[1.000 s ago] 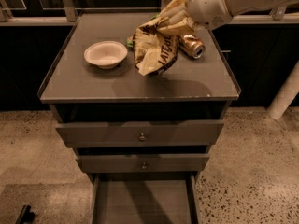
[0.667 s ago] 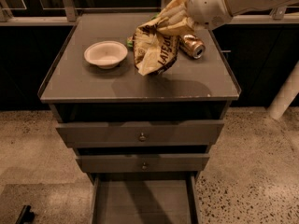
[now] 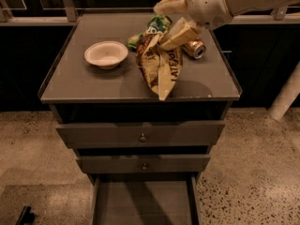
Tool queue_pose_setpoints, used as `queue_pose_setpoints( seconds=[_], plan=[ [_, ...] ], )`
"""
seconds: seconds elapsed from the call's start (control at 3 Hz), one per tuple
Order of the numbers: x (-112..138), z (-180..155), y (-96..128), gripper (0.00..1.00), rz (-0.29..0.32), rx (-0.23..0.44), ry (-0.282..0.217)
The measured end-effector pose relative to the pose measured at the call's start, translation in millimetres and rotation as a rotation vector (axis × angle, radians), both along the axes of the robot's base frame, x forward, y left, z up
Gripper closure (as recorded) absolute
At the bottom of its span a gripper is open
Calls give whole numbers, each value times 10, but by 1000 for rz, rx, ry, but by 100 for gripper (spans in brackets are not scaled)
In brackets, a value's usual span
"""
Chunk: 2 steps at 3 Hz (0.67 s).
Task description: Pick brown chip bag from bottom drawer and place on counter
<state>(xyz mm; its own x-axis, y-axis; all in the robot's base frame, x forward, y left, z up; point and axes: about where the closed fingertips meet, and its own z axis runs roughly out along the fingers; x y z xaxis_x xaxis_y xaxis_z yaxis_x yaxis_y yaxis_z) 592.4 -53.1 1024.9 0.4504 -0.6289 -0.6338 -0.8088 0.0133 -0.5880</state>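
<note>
**Bag comes down onto the counter, release under way**

And we have movement! The gripper (image 3: pixel 164 26) is releasing the crinkled brown-and-cream foil chip bag (image 3: pixel 159 67). A second ago it sat bunched tight under the fingers (image 3: pixel 180 32). Now it is loose below them, its tip reaching the front edge of the flat grey counter (image 3: pixel 93 83) in our view. The fingers look spread wide at the bag's top corner. Behind them a green snack bag (image 3: pixel 158 20) has come into sight. A gold drink can (image 3: pixel 194 49) lies just beside them, and a round white bowl (image 3: pixel 106 54) sits well off to the side. The plain grey bottom drawer (image 3: pixel 143 203) stands pulled out far below. We judge the pick done. What's left is finishing the release without that tip sliding off the edge.
</note>
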Motion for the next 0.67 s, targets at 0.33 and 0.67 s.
queue_pose_setpoints(
  seconds=[0.33, 0.67],
  plan=[
    [0, 0, 1, 0, 0, 0, 0],
    [0, 0, 1, 0, 0, 0, 0]
  ],
)
